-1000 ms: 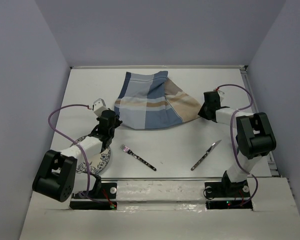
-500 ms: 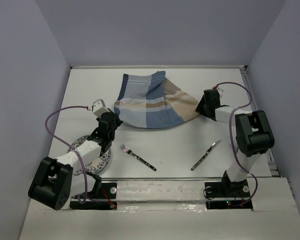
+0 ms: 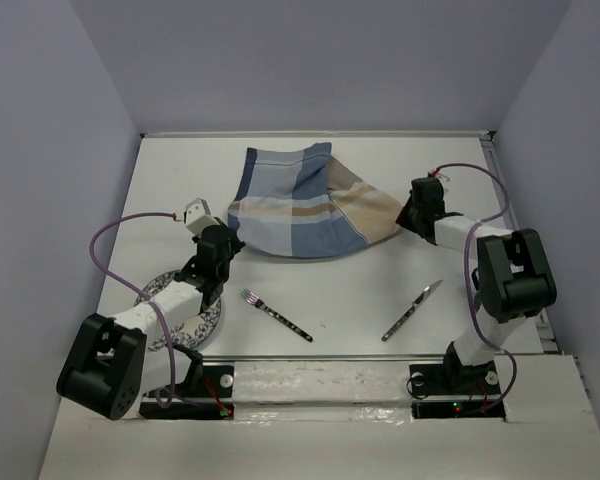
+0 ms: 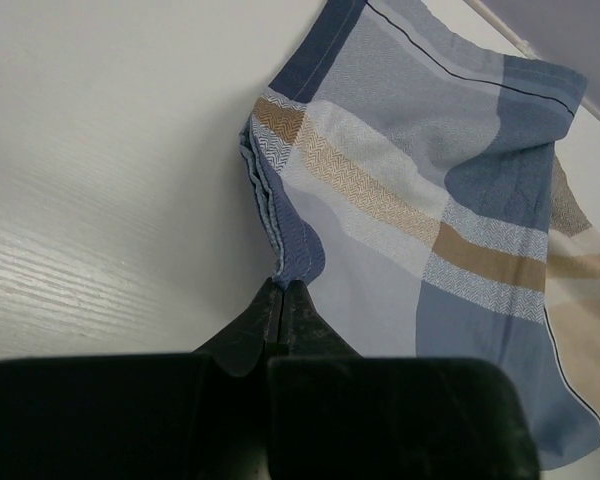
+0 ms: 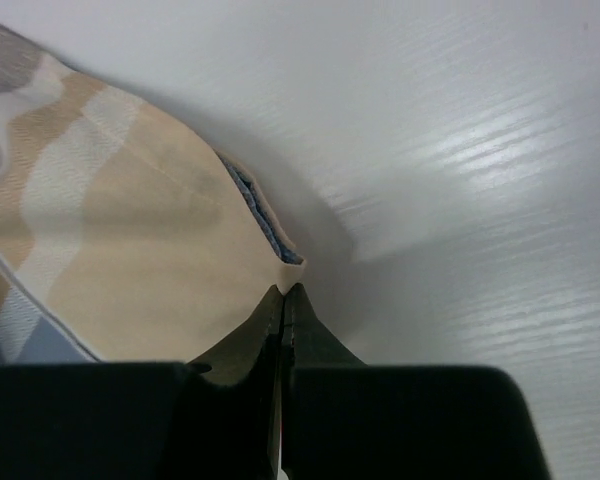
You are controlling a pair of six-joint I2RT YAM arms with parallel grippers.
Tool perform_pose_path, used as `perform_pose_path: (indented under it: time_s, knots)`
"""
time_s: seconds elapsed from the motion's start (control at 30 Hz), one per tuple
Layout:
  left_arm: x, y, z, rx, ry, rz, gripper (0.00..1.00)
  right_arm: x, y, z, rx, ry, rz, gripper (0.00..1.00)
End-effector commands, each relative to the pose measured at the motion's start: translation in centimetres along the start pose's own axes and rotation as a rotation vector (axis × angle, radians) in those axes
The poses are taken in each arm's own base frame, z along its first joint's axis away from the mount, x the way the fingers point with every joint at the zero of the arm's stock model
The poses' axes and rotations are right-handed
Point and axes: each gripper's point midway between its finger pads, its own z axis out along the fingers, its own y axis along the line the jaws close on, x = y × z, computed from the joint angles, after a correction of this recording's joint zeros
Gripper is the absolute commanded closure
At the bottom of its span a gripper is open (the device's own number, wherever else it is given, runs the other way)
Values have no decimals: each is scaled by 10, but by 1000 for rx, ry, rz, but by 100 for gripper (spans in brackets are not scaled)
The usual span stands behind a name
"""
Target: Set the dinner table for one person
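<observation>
Because the top view looks down from behind the arms, each wrist body hides its own fingertips; claw state is not readable there. The left arm covers most of the patterned plate, nearer than the plaid cloth's left edge. The dinner table lies under the cloth and extends beyond it on all 4 sides. Its long axis appears to run left to right, with the metal rail behind and to the right of the cloth. The left gripper sits at the cloth's left edge and the right gripper at its right corner. The fork and knife lie nearer than the cloth, well apart.

In the left wrist view, the frame cuts off the cloth at right. The left gripper has its fingers pressed together, pinching a folded blue edge. Bare table lies left of the cloth.

In the right wrist view, the cloth is cropped at left. The right gripper is clamped on the tan corner, which is lifted slightly. Table shows right of the cloth.
</observation>
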Motion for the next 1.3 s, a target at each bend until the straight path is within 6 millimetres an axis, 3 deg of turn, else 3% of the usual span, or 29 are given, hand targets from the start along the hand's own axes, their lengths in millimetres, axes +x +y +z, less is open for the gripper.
perform_pose_path:
  time_s: [0.0, 0.07, 0.1, 0.17, 0.2, 0.3, 0.37, 0.43, 0.47, 0.53, 0.6, 0.73, 0.87, 0.97, 1.0, 1.03, 1.1, 1.13, 1.17, 1.23, 1.27]
  knots:
    - [-55, -37, -7, 90, -144, -72, 100, -65, 26, -52, -132, -214, 21, 100]
    - [-71, -49, -14, 129, -173, -109, 100, -83, 31, -76, -166, -273, 19, 100]
    - [-82, -58, -20, 161, -195, -132, 100, -104, 37, -104, -208, -348, 17, 100]
    - [-109, -82, -35, 240, -234, -181, 100, -124, 41, -137, -242, -422, 22, 100]
    - [-125, -99, -46, 298, -247, -203, 100, -146, 47, -172, -285, -495, 32, 100]
    - [-164, -125, -77, 399, -316, -253, 100, -173, 50, -225, -331, -589, 34, 100]
    - [-198, -147, -106, 479, -375, -287, 100, -203, 59, -282, -406, -699, 48, 100]
    - [-232, -163, -135, 547, -442, -314, 100, -210, 59, -315, -432, -731, 39, 100]
    - [-241, -169, -145, 573, -455, -317, 100, -224, 63, -340, -464, -772, 41, 100]
    - [-262, -181, -165, 615, -492, -317, 100, -231, 63, -361, -479, -801, 35, 100]
    - [-266, -190, -172, 637, -496, -315, 100, -241, 67, -384, -508, -838, 32, 100]
    - [-269, -191, -163, 588, -502, -291, 100, -248, 73, -383, -505, -831, 18, 100]
    - [-263, -188, -143, 512, -505, -253, 100, -251, 80, -351, -468, -780, 2, 100]
    - [-259, -186, -116, 472, -490, -217, 100, -252, 86, -321, -435, -740, -5, 100]
    - [-251, -186, -98, 463, -453, -224, 100, -255, 87, -315, -425, -739, -10, 100]
    - [-258, -183, -86, 466, -449, -217, 100, -255, 92, -297, -410, -713, -19, 100]
    - [-251, -177, -55, 432, -395, -205, 100, -265, 100, -290, -408, -715, -31, 100]
    - [-267, -183, -52, 440, -411, -201, 100, -265, 106, -268, -394, -682, -45, 100]
    - [-268, -174, -28, 376, -404, -174, 100, -279, 115, -274, -410, -709, -53, 100]
    - [-286, -174, -9, 344, -398, -138, 100, -296, 129, -270, -423, -722, -65, 100]
    - [-308, -189, -15, 388, -390, -136, 100, -300, 133, -246, -401, -690, -74, 100]
